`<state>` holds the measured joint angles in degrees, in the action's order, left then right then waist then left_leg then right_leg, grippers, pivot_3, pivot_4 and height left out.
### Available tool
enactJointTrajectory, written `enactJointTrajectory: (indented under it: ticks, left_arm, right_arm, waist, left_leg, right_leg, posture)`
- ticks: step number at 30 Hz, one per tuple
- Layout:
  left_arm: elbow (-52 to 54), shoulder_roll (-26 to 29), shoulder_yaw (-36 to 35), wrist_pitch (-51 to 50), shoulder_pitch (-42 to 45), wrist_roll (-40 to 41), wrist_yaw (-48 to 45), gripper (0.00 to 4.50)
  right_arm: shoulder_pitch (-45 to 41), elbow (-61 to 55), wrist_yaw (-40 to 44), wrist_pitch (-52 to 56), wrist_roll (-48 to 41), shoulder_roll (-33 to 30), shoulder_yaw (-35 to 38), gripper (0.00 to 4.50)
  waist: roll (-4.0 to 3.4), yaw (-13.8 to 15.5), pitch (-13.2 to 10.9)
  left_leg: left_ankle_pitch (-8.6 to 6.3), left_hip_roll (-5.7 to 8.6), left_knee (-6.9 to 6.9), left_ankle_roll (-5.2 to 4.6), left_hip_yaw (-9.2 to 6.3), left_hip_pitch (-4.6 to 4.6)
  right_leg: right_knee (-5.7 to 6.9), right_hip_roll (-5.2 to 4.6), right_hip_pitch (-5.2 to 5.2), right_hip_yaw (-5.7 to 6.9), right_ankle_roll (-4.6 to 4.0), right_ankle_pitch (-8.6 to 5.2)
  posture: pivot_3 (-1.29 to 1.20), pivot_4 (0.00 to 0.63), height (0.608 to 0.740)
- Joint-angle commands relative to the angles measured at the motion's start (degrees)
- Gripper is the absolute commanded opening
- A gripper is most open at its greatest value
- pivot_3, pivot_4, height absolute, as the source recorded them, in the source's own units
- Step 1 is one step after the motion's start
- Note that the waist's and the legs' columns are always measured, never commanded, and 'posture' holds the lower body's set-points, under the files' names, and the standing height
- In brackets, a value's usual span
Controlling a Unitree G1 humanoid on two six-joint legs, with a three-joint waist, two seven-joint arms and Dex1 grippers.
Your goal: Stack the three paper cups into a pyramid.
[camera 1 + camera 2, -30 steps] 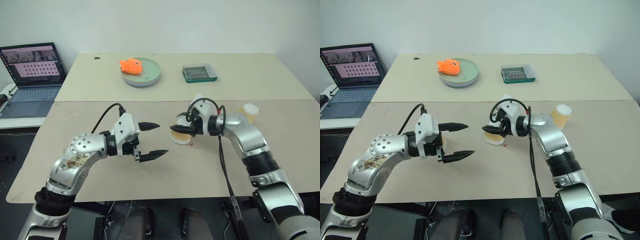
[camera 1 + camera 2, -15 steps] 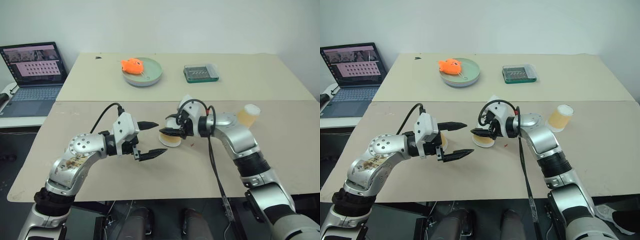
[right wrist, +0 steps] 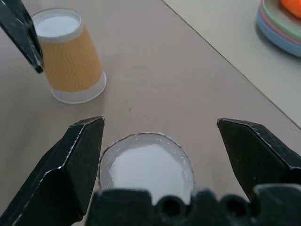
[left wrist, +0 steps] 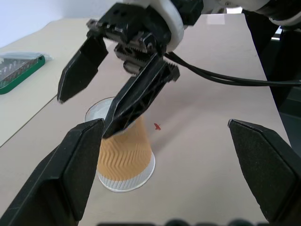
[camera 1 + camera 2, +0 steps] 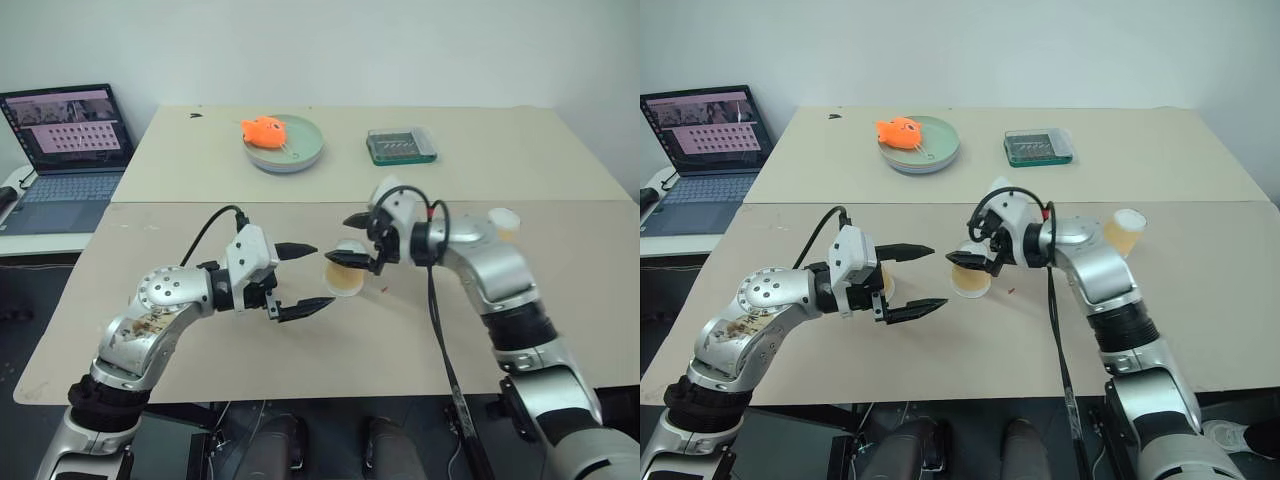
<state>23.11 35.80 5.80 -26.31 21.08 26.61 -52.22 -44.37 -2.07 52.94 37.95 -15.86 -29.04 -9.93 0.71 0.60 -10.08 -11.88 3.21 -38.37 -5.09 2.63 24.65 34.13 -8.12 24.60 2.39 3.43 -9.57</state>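
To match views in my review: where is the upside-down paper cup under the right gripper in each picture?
Left eye view: paper cup near the picture's middle, under the right gripper.
Right eye view: same spot, near the middle.
Left wrist view: beneath the right gripper's open jaws.
Right wrist view: its white base between that gripper's jaws.
Shared landmark: the right gripper just above it.

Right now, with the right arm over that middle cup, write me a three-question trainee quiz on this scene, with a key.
1. True or false: the right gripper is clamped on the middle cup.
2. How many paper cups are on the table? A) two B) three C) four
3. Fill in: the orange toy lies on the green ____.

Key: 1 false, its fingers are open above that cup. 2 B: the middle cup, the cup behind the left gripper and the far-right cup. 3 plate.
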Motion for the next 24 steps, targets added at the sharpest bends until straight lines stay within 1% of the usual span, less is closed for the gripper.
enactJointTrajectory:
  ticks: [1, 5, 7, 10, 11, 14, 15, 17, 19, 20, 24]
  left_arm:
    - [0.6, 0.3, -0.7, 1.1, 1.3, -0.3, -0.4, 4.50]
    - [-0.2, 0.3, -0.5, 1.4, 2.0, -0.5, -1.0, 4.50]
    - [-0.1, 0.3, -0.5, 1.4, 1.9, -0.5, -1.1, 4.50]
    - [-0.4, 0.5, -0.7, 1.7, 1.8, -0.6, -1.4, 4.50]
    - [-0.4, 0.5, -0.8, 1.8, 1.7, -0.6, -1.5, 4.50]
    - [-0.4, 0.5, -1.2, 1.8, 1.5, -0.6, -1.6, 4.50]
    - [-0.4, 0.5, -1.3, 1.8, 1.6, -0.6, -1.5, 4.50]
    - [-0.7, 0.4, -1.8, 1.5, 2.0, -0.2, -1.2, 4.50]
    - [-0.7, 0.1, -2.2, 0.7, 2.5, 0.5, -0.9, 4.50]
    - [-0.6, -0.2, -2.5, -0.1, 2.8, 1.2, -0.5, 4.50]
    - [-0.2, -0.8, -2.6, -2.1, 3.3, 2.6, 0.1, 4.50]
  right_arm:
    - [-1.6, -7.2, -0.2, 4.6, -4.3, -1.7, 4.3, 4.45]
    - [-1.5, -15.1, -4.3, 12.2, -9.7, -3.0, 11.2, 4.45]
    - [-1.8, -16.9, -8.8, 15.8, -11.7, -2.4, 16.1, 4.45]
    - [1.4, -19.9, -18.2, 19.9, -10.5, -2.2, 24.4, 4.45]
    - [2.4, -20.8, -20.7, 21.0, -10.2, -1.9, 26.1, 4.45]
    - [12.5, -27.1, -27.9, 22.4, -5.2, -2.8, 28.9, 4.45]
    - [16.6, -30.3, -31.5, 23.5, -4.1, -0.4, 31.3, 4.45]
    - [23.3, -35.0, -37.1, 24.4, -1.0, 2.0, 31.7, 4.45]
    - [27.4, -36.9, -39.4, 22.8, 0.6, 3.4, 29.8, 4.45]
    - [28.7, -36.8, -40.1, 21.5, 0.9, 4.5, 29.2, 4.45]
    - [33.7, -33.2, -43.3, 16.6, 5.5, 5.4, 25.4, 4.45]
  waist:
    - [0.00, 0.0, 0.0]
    - [0.00, 0.0, 0.0]
    - [0.00, 0.1, 0.0]
    - [0.01, 0.3, 0.0]
    - [0.01, 0.4, 0.0]
    - [0.09, 0.9, 0.1]
    - [0.09, 0.9, 0.1]
    - [0.07, 0.9, 0.1]
    - [0.05, 0.8, 0.1]
    - [0.05, 0.5, 0.1]
    - [0.04, -0.1, 0.1]
  left_leg:
    - [-0.01, 0.00, 0.00, 0.00, 0.00, 0.00]
    - [-0.01, -0.02, 0.00, -0.01, 0.00, 0.01]
    - [-0.02, -0.02, 0.01, -0.01, 0.00, 0.03]
    - [-0.05, -0.01, 0.01, 0.00, 0.00, 0.03]
    - [-0.05, 0.00, 0.01, 0.01, 0.00, 0.03]
    - [-0.07, 0.02, 0.04, 0.00, -0.01, 0.03]
    - [-0.08, 0.01, 0.05, -0.01, -0.01, 0.03]
    - [-0.07, 0.04, 0.09, 0.00, 0.01, 0.12]
    - [0.04, 0.06, 0.08, 0.13, 0.03, 0.27]
    - [0.12, 0.06, 0.08, 0.24, 0.06, 0.33]
    - [0.13, -0.03, 0.07, 0.18, 0.14, 0.26]
  right_leg:
    - [0.00, 0.00, 0.00, 0.00, 0.00, 0.00]
    - [0.00, -0.01, 0.01, -0.01, 0.00, 0.00]
    - [0.00, -0.03, 0.03, -0.01, -0.01, 0.00]
    - [-0.02, -0.08, 0.02, 0.00, 0.00, 0.01]
    - [-0.02, -0.11, 0.02, 0.01, 0.00, 0.01]
    - [-0.05, -0.15, 0.05, 0.05, 0.00, 0.01]
    - [-0.05, -0.15, 0.04, 0.08, 0.00, 0.00]
    - [-0.03, -0.18, 0.08, 0.03, 0.00, 0.00]
    - [0.11, -0.18, 0.30, -0.03, -0.01, 0.01]
    - [0.14, -0.17, 0.38, -0.06, -0.02, 0.02]
    - [0.12, -0.01, 0.31, -0.06, 0.01, 0.01]
  posture:
    - [0.00, 0.150, 0.740]
    - [0.00, 0.150, 0.740]
    - [0.00, 0.150, 0.740]
    - [0.00, 0.150, 0.740]
    - [0.00, 0.150, 0.740]
    - [0.00, 0.150, 0.740]
    - [0.00, 0.150, 0.740]
    - [0.00, 0.150, 0.740]
    - [0.00, 0.150, 0.740]
    - [0.00, 0.150, 0.740]
    - [0.00, 0.150, 0.740]
